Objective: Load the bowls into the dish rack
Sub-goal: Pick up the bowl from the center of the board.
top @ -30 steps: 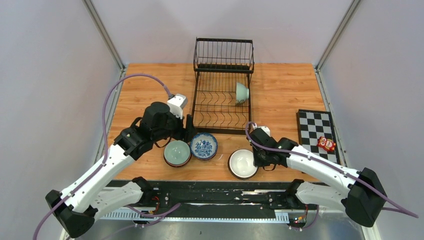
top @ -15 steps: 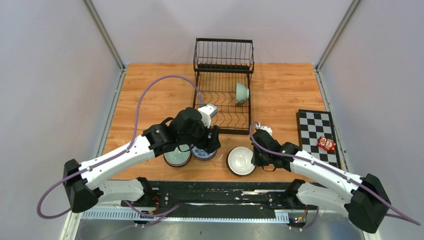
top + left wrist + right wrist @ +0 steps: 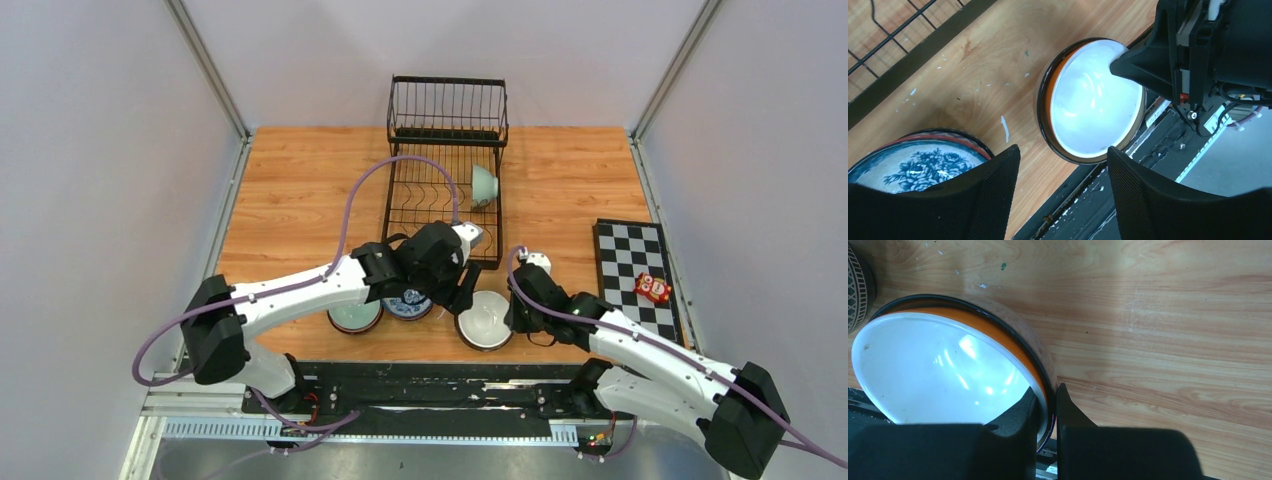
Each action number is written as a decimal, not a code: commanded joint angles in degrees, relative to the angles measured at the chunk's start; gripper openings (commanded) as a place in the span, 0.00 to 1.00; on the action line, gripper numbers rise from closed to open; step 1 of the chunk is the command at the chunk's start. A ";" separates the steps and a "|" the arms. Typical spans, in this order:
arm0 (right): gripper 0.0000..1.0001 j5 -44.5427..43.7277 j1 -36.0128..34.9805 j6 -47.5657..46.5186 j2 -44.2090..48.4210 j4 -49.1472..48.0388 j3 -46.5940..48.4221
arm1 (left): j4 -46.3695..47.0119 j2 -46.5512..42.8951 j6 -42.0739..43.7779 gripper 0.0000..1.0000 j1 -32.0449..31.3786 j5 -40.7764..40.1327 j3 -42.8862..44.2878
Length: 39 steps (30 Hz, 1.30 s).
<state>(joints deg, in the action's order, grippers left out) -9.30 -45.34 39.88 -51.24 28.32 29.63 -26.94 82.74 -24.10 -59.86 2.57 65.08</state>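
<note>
Orange-walled, white-lined round ceramic bowl (image 3: 485,322) is sitting tilted, mouth up, inside a dark-rimmed bowl on the wooden table (image 3: 290,190) near its front edge; being round, it has no long axis. Right gripper (image 3: 1048,407) is pinching its rim, one finger inside and one outside. Left gripper (image 3: 1063,157) is hovering over the same bowl, fingers apart, holding nothing.

Blue-and-white patterned bowl (image 3: 918,167) and pale celadon green bowl (image 3: 354,316) are resting mouth up just left of it, partly hidden under the left arm.

A second celadon bowl (image 3: 484,185) is standing on edge in the slotted base of the black wire dish rack (image 3: 440,105), right side.
</note>
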 commanded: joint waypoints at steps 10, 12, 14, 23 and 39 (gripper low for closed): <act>0.03 1.08 0.78 0.47 3.92 -6.98 -0.09 | 1.27 9.06 -0.22 0.60 -1.49 -1.73 5.06; 0.03 0.96 0.74 0.53 4.05 -7.13 -0.18 | 1.27 9.88 -0.08 0.57 -1.67 -1.83 5.51; 0.03 0.93 0.78 0.50 4.29 -7.13 -0.26 | 1.16 10.46 0.02 0.55 -1.78 -2.04 5.92; 0.03 0.42 0.74 0.98 4.08 -6.97 -0.55 | 0.60 12.38 0.10 0.41 -2.09 -2.37 6.90; 0.03 -0.02 0.77 0.90 3.94 -5.61 0.41 | 0.39 15.78 0.36 0.26 -2.88 -4.46 7.86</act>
<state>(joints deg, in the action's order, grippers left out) -9.58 -45.34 39.42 -48.60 27.24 28.84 -26.72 96.62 -24.03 -61.76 -0.78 71.26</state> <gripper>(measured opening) 0.115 0.275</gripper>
